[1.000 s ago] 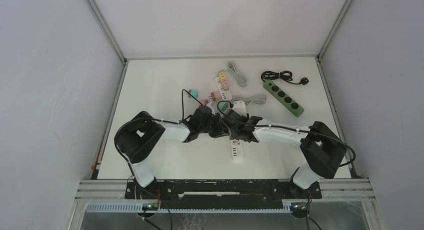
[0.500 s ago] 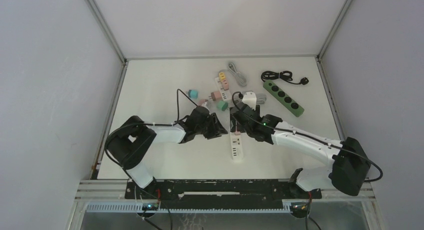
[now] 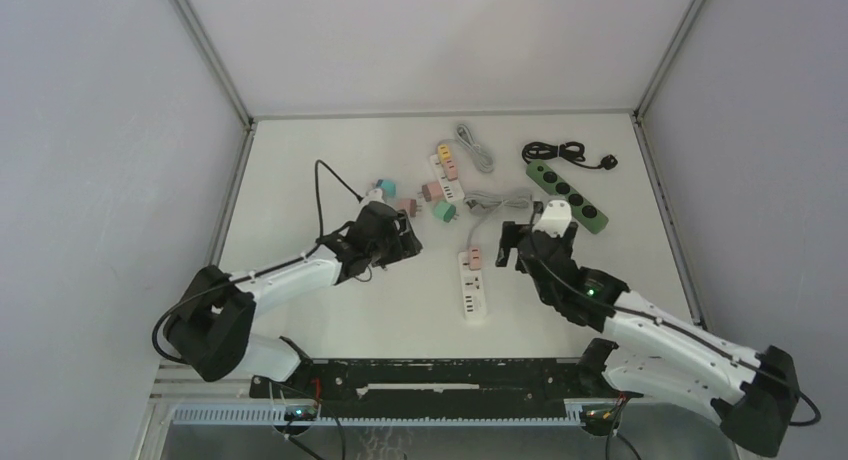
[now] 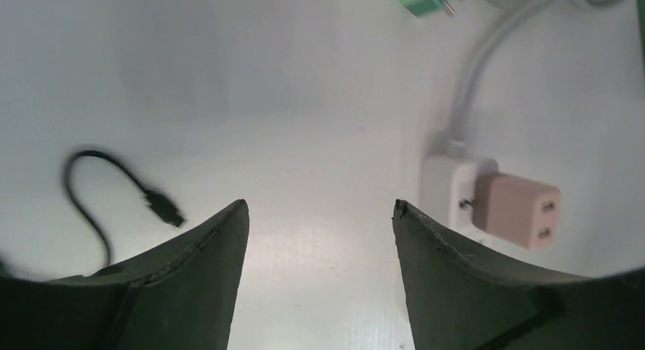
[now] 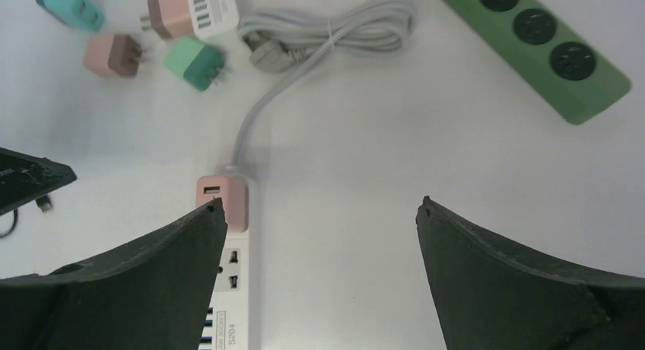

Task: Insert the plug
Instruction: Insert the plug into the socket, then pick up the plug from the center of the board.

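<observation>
A pink plug (image 3: 473, 257) sits in the far-end socket of the white power strip (image 3: 473, 298), which lies flat at the table's middle. In the left wrist view the pink plug (image 4: 517, 211) stands on the strip (image 4: 445, 184), to the right of my left gripper (image 4: 320, 203). That gripper is open and holds nothing. In the right wrist view the pink plug (image 5: 223, 196) shows just behind the left fingertip of my right gripper (image 5: 322, 199), which is wide open and empty. From above, the left gripper (image 3: 405, 242) is left of the strip and the right gripper (image 3: 528, 242) is right of it.
A green power strip (image 3: 567, 195) and a coiled black cable (image 3: 560, 152) lie at the back right. Loose adapters, among them a green one (image 5: 195, 63) and a teal one (image 5: 70, 6), lie beyond the strip beside its grey cord (image 5: 327, 38). A thin black cable (image 4: 114, 190) trails near the left gripper.
Both grippers were close together over the strip's far end. They have opened and drawn apart, left arm to the left, right arm to the right, leaving the pink plug in the strip.
</observation>
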Available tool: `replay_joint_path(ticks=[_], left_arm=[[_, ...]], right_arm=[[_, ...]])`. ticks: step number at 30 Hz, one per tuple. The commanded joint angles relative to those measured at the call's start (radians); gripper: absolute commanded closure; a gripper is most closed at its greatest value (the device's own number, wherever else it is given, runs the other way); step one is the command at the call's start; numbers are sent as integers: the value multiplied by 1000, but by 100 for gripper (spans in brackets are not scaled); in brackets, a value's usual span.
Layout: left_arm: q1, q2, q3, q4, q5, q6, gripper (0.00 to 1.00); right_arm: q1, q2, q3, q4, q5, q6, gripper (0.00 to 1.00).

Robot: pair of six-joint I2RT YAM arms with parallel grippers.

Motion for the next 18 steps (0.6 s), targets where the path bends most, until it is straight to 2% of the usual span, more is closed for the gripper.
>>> replay_joint_path(ticks=[1,8,18], left_arm=[[55,-36,100,-129,-137,78,24],[111,61,241,-197,-195,125,14],[247,324,517,-251,-143,125,12]], right_arm=[[-35,-145,-72,149,42,-84,0],[-133,-282,-208,228,9,-114,0],[-165,-353,-334,322,17,-134,4]])
